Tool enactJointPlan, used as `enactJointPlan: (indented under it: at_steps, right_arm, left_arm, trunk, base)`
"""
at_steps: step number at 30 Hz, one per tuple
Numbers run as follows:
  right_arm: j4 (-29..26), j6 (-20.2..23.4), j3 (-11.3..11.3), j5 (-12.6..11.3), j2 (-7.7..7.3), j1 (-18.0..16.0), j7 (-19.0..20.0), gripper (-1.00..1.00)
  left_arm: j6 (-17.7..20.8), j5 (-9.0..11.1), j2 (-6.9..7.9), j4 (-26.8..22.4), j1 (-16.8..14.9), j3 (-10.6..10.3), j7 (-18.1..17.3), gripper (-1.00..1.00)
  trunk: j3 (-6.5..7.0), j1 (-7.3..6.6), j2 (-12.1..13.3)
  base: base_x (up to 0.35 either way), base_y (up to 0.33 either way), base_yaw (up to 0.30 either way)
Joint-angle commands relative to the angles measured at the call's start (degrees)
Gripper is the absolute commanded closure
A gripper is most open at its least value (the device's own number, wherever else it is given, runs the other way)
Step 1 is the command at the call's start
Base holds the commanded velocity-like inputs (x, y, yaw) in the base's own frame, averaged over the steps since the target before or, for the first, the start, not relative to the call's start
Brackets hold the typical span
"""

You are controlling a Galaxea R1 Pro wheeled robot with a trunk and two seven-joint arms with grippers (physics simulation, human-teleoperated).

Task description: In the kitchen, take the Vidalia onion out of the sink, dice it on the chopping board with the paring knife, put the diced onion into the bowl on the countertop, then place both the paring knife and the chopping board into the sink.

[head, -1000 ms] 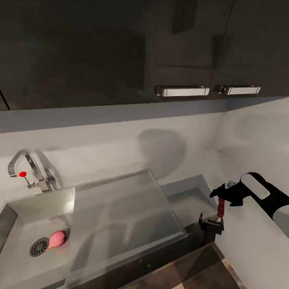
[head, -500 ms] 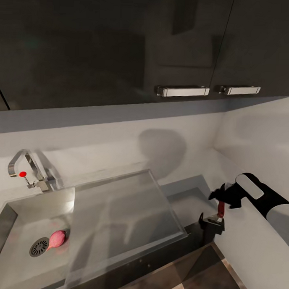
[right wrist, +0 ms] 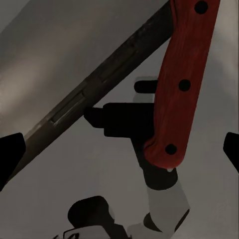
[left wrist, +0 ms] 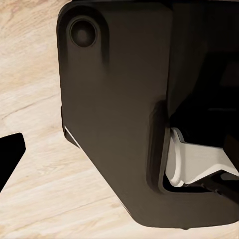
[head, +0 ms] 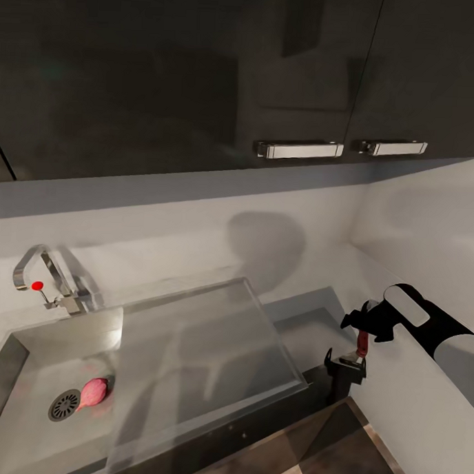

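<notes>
Your Vidalia onion (head: 94, 391) is lying in the sink (head: 32, 352) basin, just beside the drain (head: 65, 405), below the chrome tap (head: 45, 280). The flat drainboard (head: 204, 353) is spreading to its right. Past the drainboard's far end, over the grey countertop (head: 309, 323), your right gripper (head: 361, 327) is open at the paring knife's reddish handle. Your left gripper's (left wrist: 10, 154) state I cannot tell.
</notes>
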Motion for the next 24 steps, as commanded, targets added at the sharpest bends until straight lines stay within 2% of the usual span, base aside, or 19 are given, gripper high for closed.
enactJointPlan:
  at_steps: [1,4,8,24]
  right_arm:
    - [-0.1,0.0,0.4,-0.6,-0.08,-0.1,-2.1,-1.0]
    - [-0.1,-0.1,0.4,-0.6,-0.08,-0.1,-5.9,-1.0]
    - [-0.1,-0.2,0.4,-0.8,-0.08,-0.1,-7.9,-1.0]
    - [-0.1,-1.0,0.4,-1.0,-0.08,-0.2,-8.4,-1.0]
  left_arm:
    - [-0.1,0.0,-0.01,0.0,0.0,0.0,0.0,-1.0]
    - [-0.1,0.0,-0.01,0.0,0.0,0.0,0.0,-1.0]
    - [-0.2,0.0,-0.01,0.0,0.0,0.0,0.0,-1.0]
    - [-0.2,0.0,0.0,0.0,0.0,0.0,0.0,-1.0]
  trunk:
    - [-0.12,0.03,-0.1]
    - [-0.12,0.03,-0.1]
    - [-0.12,0.03,-0.1]
    - [-0.51,0.03,-0.1]
  base:
    - [0.0,0.0,0.0]
    - [0.026,0.0,0.0]
    - [0.02,0.0,0.0]
    - [0.001,0.0,0.0]
